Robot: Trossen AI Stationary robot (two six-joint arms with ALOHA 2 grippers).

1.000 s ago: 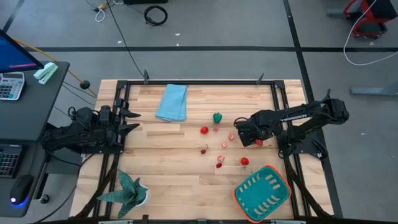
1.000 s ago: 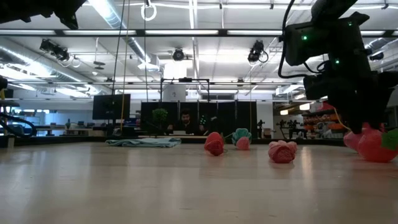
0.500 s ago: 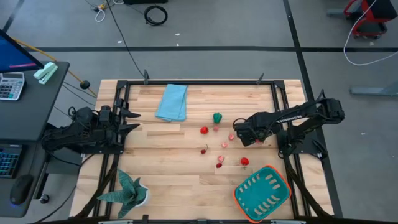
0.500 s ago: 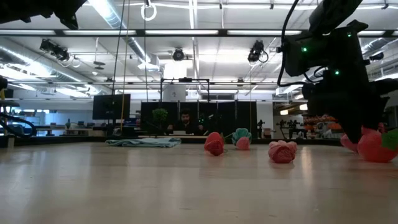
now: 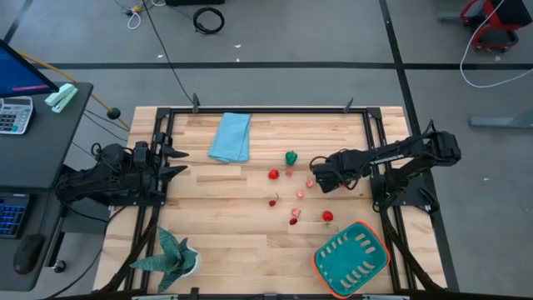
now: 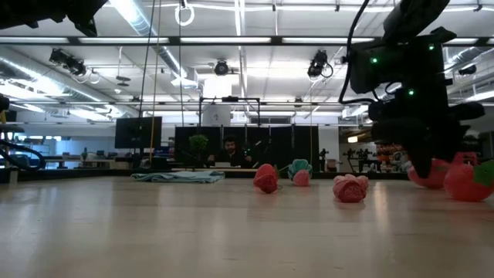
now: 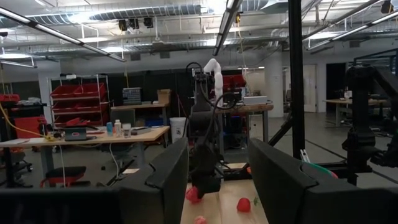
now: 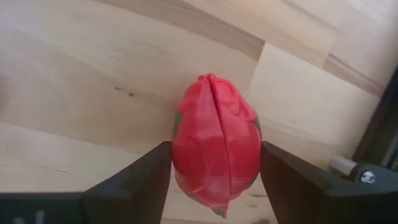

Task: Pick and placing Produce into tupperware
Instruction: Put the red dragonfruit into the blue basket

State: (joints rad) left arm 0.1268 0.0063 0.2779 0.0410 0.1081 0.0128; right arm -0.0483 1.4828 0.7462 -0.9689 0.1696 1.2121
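Right wrist view: a glossy red, seamed, egg-shaped toy fruit (image 8: 215,151) sits between the right hand (image 8: 215,163)'s open dark fingers (image 8: 142,177).

Small red and pink toy fruits (image 5: 273,174) lie scattered mid-table near a green piece (image 5: 291,157); one red fruit (image 8: 216,154) sits between open dark fingers; the teal, orange-rimmed container (image 5: 352,259) rests at the table's front-right corner.

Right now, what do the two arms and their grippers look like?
Both arms are dark, jointed and near-black. The right arm carries pale lettering along its link. The right gripper has two flat dark fingers; the left gripper has broad matte-black ones.
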